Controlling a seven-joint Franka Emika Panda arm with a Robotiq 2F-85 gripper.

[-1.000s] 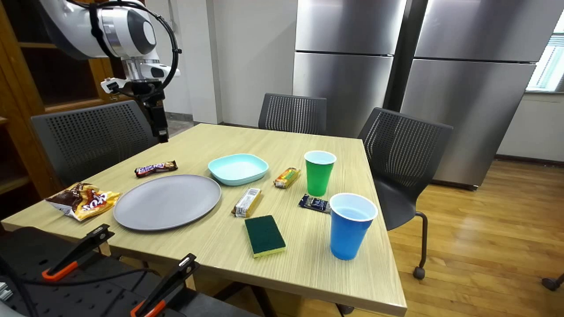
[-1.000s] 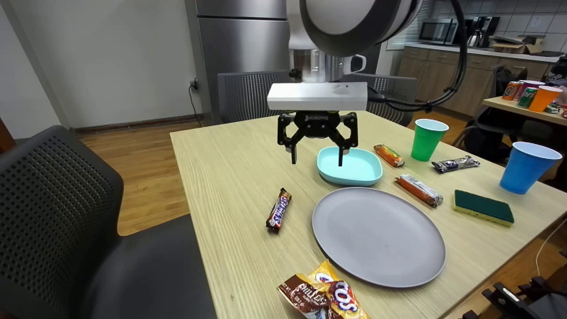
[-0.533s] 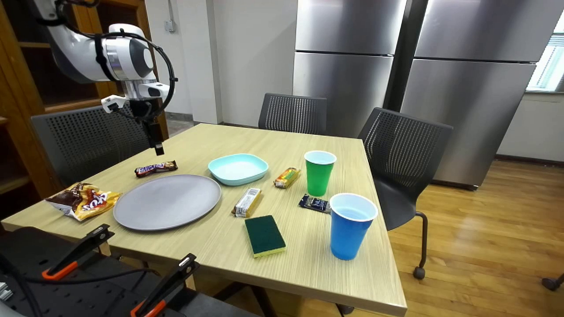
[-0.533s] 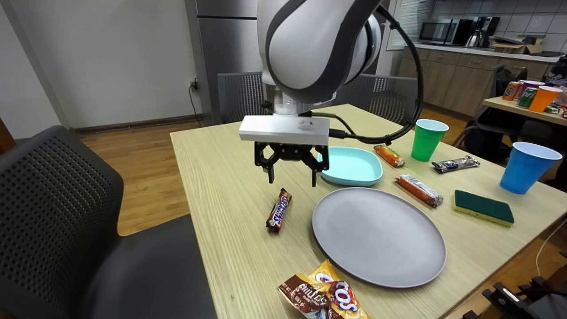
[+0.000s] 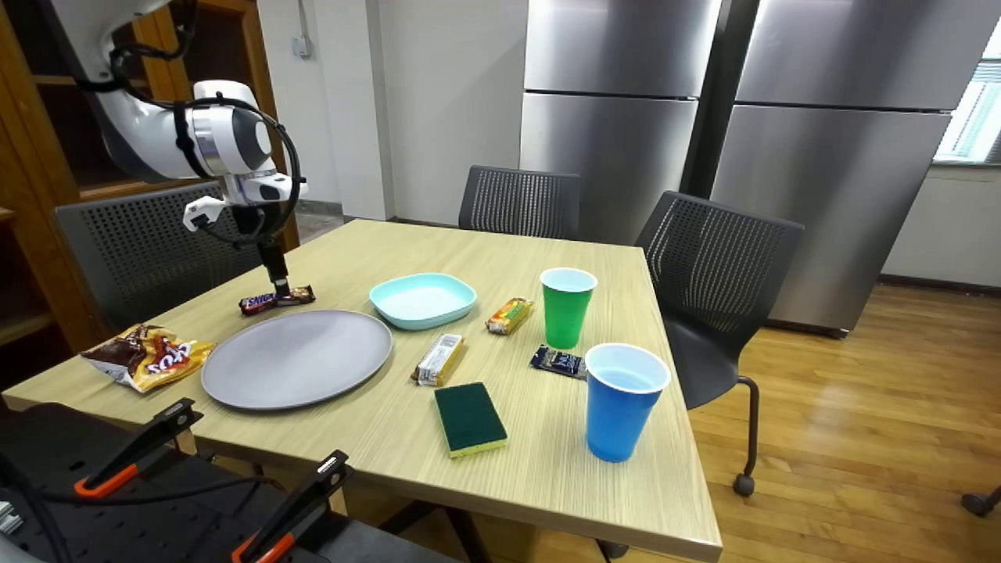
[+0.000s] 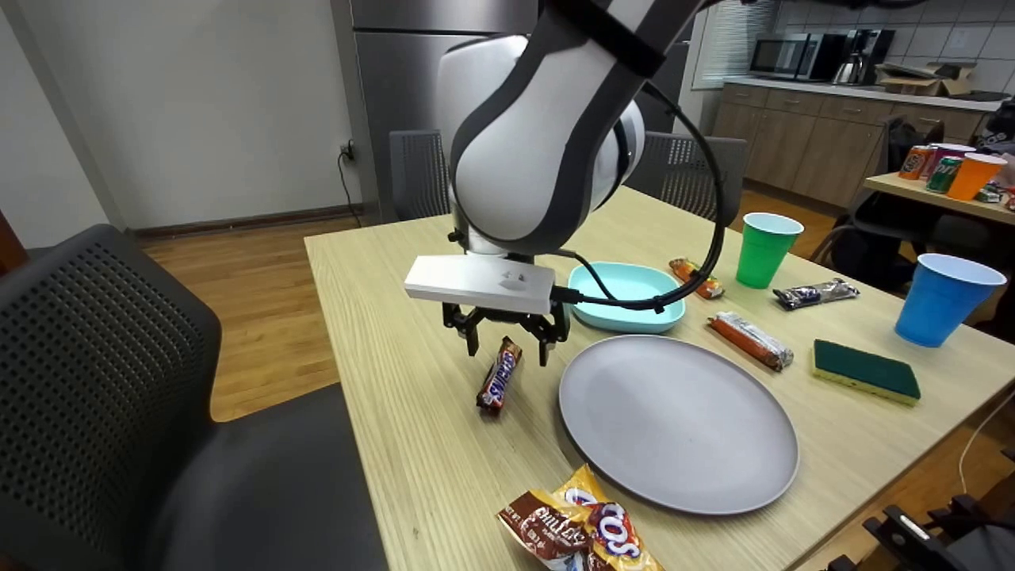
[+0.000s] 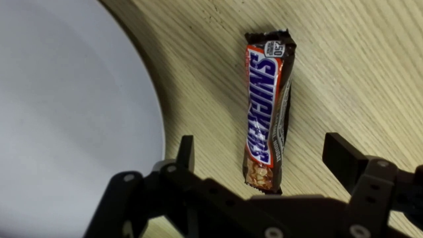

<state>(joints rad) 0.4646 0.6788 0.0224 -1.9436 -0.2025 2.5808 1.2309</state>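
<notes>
Looking down in the wrist view past the gripper (image 7: 260,145), spread wide and holding nothing, to the Snickers bar (image 7: 264,102): lying on the table (image 7: 363,72) mostly ahead of the gripper, near end between the fingers (image 7: 343,158), touching neither, long axis about square to the closing line. Seeing the gray plate (image 7: 66,99) just beside one finger. Finding the bar (image 6: 499,381) just below the gripper in an exterior view; meeting one fingertip (image 5: 280,285) lined up with the bar in an exterior view, height gap hard to judge.
</notes>
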